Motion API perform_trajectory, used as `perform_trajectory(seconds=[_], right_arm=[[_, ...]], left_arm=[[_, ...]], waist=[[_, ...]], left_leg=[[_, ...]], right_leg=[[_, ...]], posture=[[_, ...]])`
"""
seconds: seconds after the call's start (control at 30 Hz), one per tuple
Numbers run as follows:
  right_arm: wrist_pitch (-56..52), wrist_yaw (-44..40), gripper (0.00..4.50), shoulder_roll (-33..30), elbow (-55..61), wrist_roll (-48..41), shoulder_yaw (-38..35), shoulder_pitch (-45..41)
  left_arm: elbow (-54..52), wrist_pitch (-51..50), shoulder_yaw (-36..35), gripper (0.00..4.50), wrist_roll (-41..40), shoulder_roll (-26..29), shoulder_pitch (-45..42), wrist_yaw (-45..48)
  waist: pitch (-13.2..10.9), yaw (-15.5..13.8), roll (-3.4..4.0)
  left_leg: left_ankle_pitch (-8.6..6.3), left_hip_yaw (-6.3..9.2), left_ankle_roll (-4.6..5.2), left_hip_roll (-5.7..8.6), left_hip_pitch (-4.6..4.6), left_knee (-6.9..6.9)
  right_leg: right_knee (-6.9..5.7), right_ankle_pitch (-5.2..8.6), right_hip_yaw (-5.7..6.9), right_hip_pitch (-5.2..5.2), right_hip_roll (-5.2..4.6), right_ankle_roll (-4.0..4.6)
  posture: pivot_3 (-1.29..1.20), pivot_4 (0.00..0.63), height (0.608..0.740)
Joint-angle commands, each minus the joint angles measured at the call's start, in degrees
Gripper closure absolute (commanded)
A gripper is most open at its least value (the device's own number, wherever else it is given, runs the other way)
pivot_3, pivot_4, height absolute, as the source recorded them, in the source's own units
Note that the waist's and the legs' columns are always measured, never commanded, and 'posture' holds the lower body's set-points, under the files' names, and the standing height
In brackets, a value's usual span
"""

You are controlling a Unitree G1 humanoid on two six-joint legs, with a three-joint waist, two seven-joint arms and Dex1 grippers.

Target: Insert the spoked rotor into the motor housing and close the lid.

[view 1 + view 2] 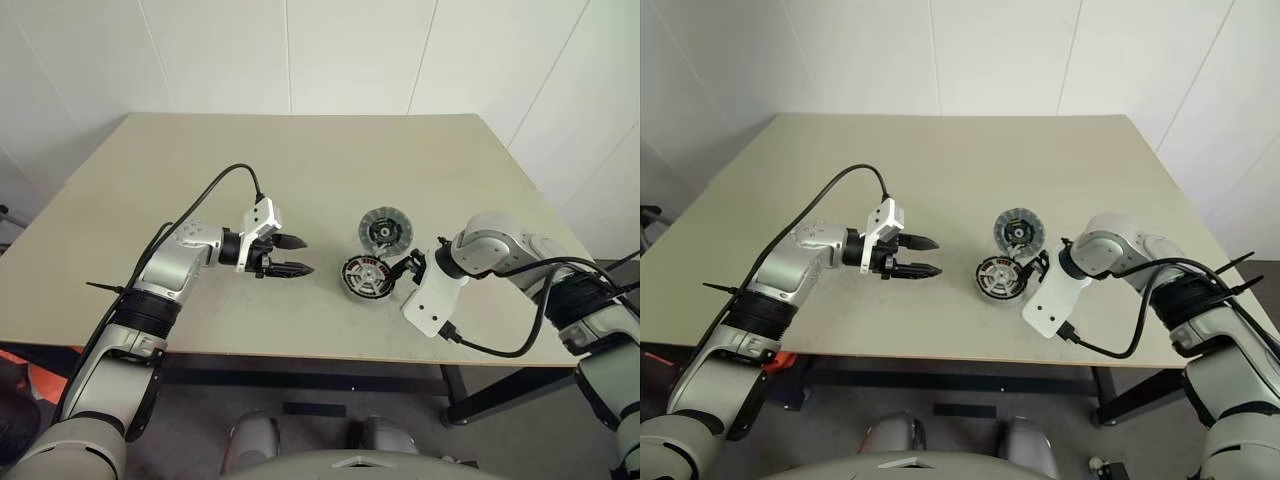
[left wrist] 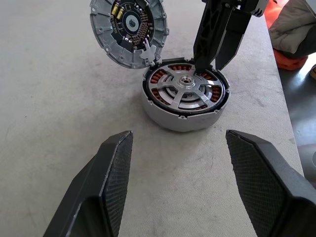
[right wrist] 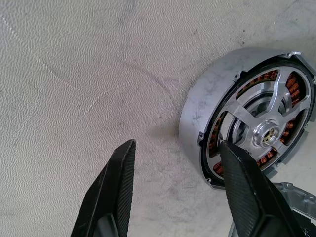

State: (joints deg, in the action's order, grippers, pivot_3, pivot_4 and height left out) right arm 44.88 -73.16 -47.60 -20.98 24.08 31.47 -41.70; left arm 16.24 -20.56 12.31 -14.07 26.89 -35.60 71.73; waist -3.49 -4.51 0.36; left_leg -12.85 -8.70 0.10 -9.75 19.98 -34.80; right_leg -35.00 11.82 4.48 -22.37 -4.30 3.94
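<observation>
The motor housing (image 2: 170, 117) sits on the table right of centre, its copper windings showing inside. The spoked rotor (image 2: 183, 88) lies seated flat in it. The lid (image 2: 129, 29) stands tilted open at the housing's far edge, green-and-black centre facing up. My right gripper (image 3: 177, 144) is open and points steeply down at the housing's right side. One of its fingers (image 3: 249, 197) is over the rim and rotor, while the other hangs over bare table. My left gripper (image 1: 292, 256) is open and empty, a short way left of the housing and aimed at it.
The beige table (image 1: 300, 160) has free surface to the left and behind the parts. Its front edge (image 1: 300, 352) runs close under both arms. Black cables trail from each wrist. An orange object (image 1: 20, 365) lies on the floor at the left.
</observation>
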Motion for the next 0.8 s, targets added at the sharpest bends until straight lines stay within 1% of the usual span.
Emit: perform_trajectory(seconds=[0.03,0.13,0.37,0.43,0.47,0.53,0.57,0.8], right_arm=[[0.8,0.3,2.46,0.1,-1.4,0.8,0.4,-1.9],[0.6,0.3,3.45,0.3,-0.9,0.4,0.6,-2.0],[-0.1,0.2,3.45,1.3,-0.6,0.1,0.6,-3.2],[-1.2,-1.1,3.45,1.7,-0.4,-0.8,0.5,-4.1],[-1.7,-1.6,3.80,1.8,-0.3,-1.3,0.5,-4.6],[-2.4,-2.8,4.36,2.1,-0.4,-1.9,0.6,-5.3],[-2.6,-3.2,4.48,2.1,-0.5,-2.1,0.6,-5.4],[-4.1,-3.5,4.48,3.2,0.9,-2.6,0.3,-5.1]], left_arm=[[-1.4,-0.1,-1.3,1.31,-0.9,0.1,-0.5,-0.5],[-1.5,-0.1,-1.3,1.31,-1.0,0.1,-0.4,-0.6],[-1.4,-0.1,-1.3,1.31,-1.2,0.0,-0.4,-1.0],[-1.1,0.0,-1.2,1.31,-1.2,-0.2,-0.6,-1.1],[-1.0,0.1,-1.2,1.31,-1.2,-0.3,-0.7,-1.1],[-0.7,0.2,-1.2,1.31,-1.1,-0.5,-0.8,-1.2],[-0.7,0.3,-1.1,1.31,-1.0,-0.6,-0.8,-1.2],[-0.4,0.4,-1.2,1.31,-0.9,-1.1,-0.8,-1.5]], waist=[[0.0,0.2,0.00],[0.0,0.2,0.00],[0.0,0.4,-0.01],[0.0,0.5,-0.01],[0.0,0.5,-0.01],[0.0,0.5,-0.04],[0.0,0.5,-0.03],[0.0,0.6,-0.04]], left_leg=[[0.01,0.00,0.02,0.00,0.00,0.00],[0.03,0.01,0.06,0.01,0.03,0.00],[0.01,0.02,0.12,0.00,0.05,0.00],[0.01,0.02,0.11,0.00,0.04,0.00],[0.02,0.02,0.11,0.00,0.05,0.00],[0.01,0.02,0.11,0.00,0.04,0.00],[0.01,0.02,0.11,0.00,0.05,0.00],[0.02,0.01,0.13,-0.01,0.11,0.00]], right_leg=[[0.00,0.00,0.00,0.00,0.00,0.00],[0.01,0.00,0.00,-0.01,0.00,0.00],[0.07,0.00,0.01,0.00,0.00,0.01],[0.05,0.00,0.01,-0.01,0.00,0.01],[0.04,0.00,0.01,-0.01,0.00,0.01],[0.05,0.00,0.01,0.00,0.00,0.01],[0.05,0.00,0.01,-0.01,0.00,0.01],[0.04,-0.01,0.01,-0.17,0.01,0.02]], posture=[[0.00,0.000,0.740],[0.00,0.000,0.740],[0.00,0.000,0.740],[0.00,0.000,0.740],[0.00,0.000,0.740],[0.00,0.000,0.740],[0.00,0.000,0.740],[0.00,0.000,0.740]])
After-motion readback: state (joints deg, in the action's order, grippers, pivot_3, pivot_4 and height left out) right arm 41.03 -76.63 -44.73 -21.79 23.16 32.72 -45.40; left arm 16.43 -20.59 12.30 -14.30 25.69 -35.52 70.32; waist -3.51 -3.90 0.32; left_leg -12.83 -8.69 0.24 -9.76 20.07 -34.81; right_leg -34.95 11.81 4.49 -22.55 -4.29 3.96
